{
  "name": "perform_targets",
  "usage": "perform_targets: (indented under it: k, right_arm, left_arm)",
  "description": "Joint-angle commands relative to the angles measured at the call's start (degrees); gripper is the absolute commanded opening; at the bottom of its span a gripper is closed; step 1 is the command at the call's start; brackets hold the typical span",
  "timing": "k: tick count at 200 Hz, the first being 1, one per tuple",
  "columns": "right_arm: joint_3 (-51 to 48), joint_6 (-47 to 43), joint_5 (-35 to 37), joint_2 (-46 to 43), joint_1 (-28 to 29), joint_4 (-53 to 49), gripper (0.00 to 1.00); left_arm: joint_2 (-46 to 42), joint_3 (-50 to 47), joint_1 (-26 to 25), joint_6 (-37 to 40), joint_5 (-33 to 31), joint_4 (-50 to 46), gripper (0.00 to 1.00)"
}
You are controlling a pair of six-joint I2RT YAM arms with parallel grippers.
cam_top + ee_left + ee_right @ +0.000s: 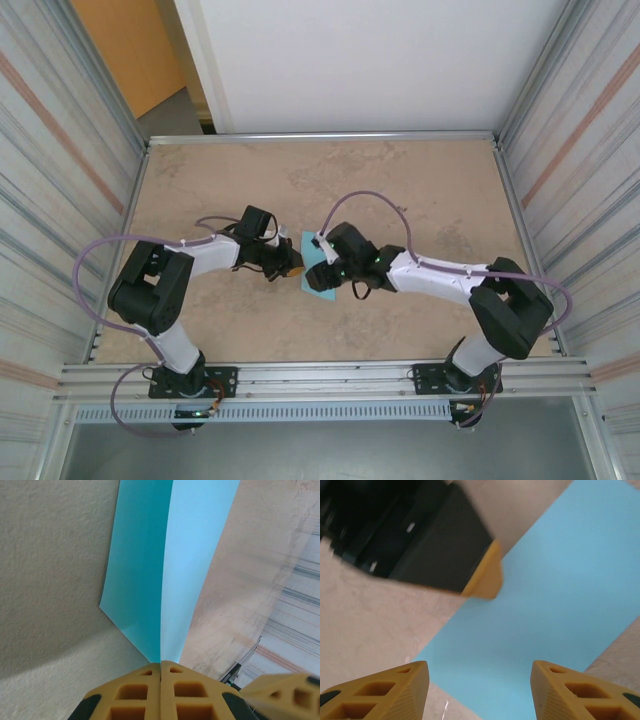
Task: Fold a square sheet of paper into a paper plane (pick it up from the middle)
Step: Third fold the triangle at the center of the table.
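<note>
Fold in hand: my left fingers (161, 672) are pinched shut on the square sheet of paper (170, 555). It runs out from their tips bent into a shallow V along a centre line, one half shaded and the other lit. My right fingers (326, 266) stand parted just across from the left ones, holding nothing, their tips poised over the flat blue of the sheet. Whether they touch it I cannot tell. The sheet sits between the two pairs of fingers, low over the worktop (400, 180).

The risks, as I judge them, come from the single narrow pinch. With only my left tips on the paper, the thin sheet could swivel about that spot or slide free. The soft bend could also spring flat before it is pressed into a crease. If my right fingers come down away from the centre line, they would set the fold crooked or crumple a corner. The two pairs of fingers are also very close together, so a careless approach could knock one into the other and drag the sheet askew.
</note>
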Motion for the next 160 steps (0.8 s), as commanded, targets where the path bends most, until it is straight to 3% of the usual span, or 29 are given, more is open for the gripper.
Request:
perform_targets:
  k: [1,43,84,160]
  right_arm:
    - [-2.8,-6.2,5.4,-2.2,2.4,3.9,0.58]
    - [-2.2,-9.0,7.3,1.7,6.9,5.8,0.65]
    - [-1.6,-9.7,11.1,4.9,8.0,6.3,0.65]
    - [-4.3,-9.9,15.8,0.9,7.0,6.9,0.52]
  left_arm:
    - [-1.0,1.3,0.3,-1.7,1.5,-0.1,0.0]
    - [-0.4,1.5,0.4,-1.7,1.5,0.1,0.0]
    - [-0.5,1.5,0.4,-1.7,1.5,-0.3,0.0]
    - [-0.6,1.8,0.4,-1.1,1.1,-1.3,0.0]
